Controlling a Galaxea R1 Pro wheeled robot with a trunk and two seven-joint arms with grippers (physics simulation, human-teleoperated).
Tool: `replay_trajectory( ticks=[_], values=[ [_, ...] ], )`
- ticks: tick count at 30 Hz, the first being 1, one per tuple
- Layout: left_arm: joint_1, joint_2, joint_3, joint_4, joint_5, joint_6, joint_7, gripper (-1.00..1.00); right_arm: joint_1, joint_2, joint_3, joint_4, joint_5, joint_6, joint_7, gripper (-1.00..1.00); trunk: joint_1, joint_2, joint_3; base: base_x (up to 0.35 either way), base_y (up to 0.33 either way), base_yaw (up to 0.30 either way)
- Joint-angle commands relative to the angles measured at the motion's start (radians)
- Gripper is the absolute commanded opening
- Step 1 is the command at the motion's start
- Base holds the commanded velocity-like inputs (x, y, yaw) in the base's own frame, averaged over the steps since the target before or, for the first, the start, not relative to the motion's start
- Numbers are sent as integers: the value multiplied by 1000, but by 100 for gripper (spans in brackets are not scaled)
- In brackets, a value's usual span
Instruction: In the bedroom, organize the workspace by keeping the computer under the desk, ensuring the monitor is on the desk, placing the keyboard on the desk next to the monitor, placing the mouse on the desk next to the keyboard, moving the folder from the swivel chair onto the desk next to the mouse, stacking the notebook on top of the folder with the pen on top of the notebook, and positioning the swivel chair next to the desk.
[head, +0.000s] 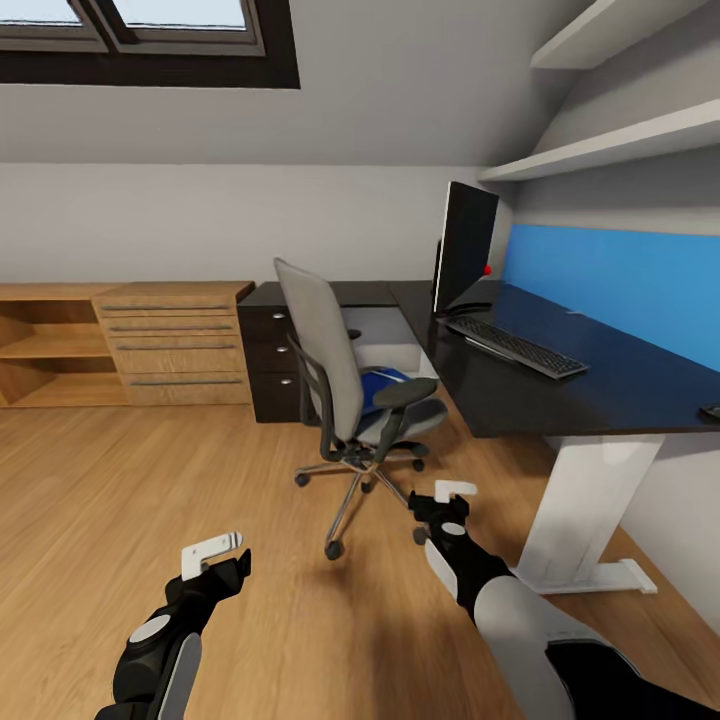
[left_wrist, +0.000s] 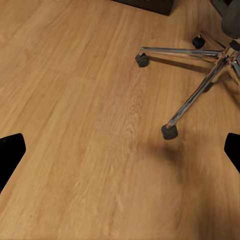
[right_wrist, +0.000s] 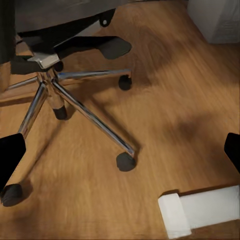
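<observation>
The swivel chair (head: 335, 375) stands on the wood floor just left of the desk (head: 560, 385), its grey back seen from the side. The blue folder (head: 381, 386) lies on its seat. On the black desk top the monitor (head: 465, 245) stands edge-on, and the keyboard (head: 515, 346) lies in front of it. A small dark object (head: 711, 410), cut off by the picture's edge, rests on the desk. My left gripper (head: 215, 558) (left_wrist: 120, 152) and right gripper (head: 447, 500) (right_wrist: 120, 152) hang open and empty over the floor, short of the chair's chrome base (left_wrist: 200, 80) (right_wrist: 55, 82). Computer, notebook and pen are out of view.
A black drawer unit (head: 272, 365) stands behind the chair, with low light-wood cabinets (head: 170, 340) to its left. The desk's white leg and foot (head: 585, 520) (right_wrist: 200, 210) lie close to my right arm. White shelves (head: 600, 150) hang above the desk. Open floor spreads to the left.
</observation>
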Motion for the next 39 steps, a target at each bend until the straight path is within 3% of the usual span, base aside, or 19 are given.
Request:
replay_trajectory(
  ticks=[1, 5, 8, 9, 12, 18, 39],
  values=[
    [-1, 0, 0, -1, 10, 3, 7, 100, -2, 1, -5, 10, -16, -12, -3, 100, 0, 0, -1, 152, -37, 0],
    [-1, 0, 1, -1, 10, 1, 8, 100, -2, 1, -7, 21, -82, -36, -2, 100, 0, 0, -1, 250, -60, 0],
    [-1, 1, 2, -1, 10, 2, 8, 100, -2, 1, -3, 21, -87, -63, 1, 100, 0, 0, -1, 238, -72, 0],
    [-1, 1, 2, -1, 10, 2, 8, 100, -2, 1, -1, 24, -86, -132, 3, 100, 0, 0, -1, 178, -77, 0],
    [-1, 2, 3, -1, 9, 3, 8, 100, -2, 0, 0, 27, -86, -170, 6, 100, 0, 0, -1, 246, -88, 0],
    [-1, 3, 4, -1, 9, 4, 7, 100, -2, -1, 0, 27, -85, -176, 6, 100, 0, 0, -1, 298, -32, 0],
    [-1, 4, 8, -1, 9, 5, 8, 100, -2, 1, 3, 28, -87, -178, 6, 100, 0, 0, -1, 109, 0, 1]
  ],
)
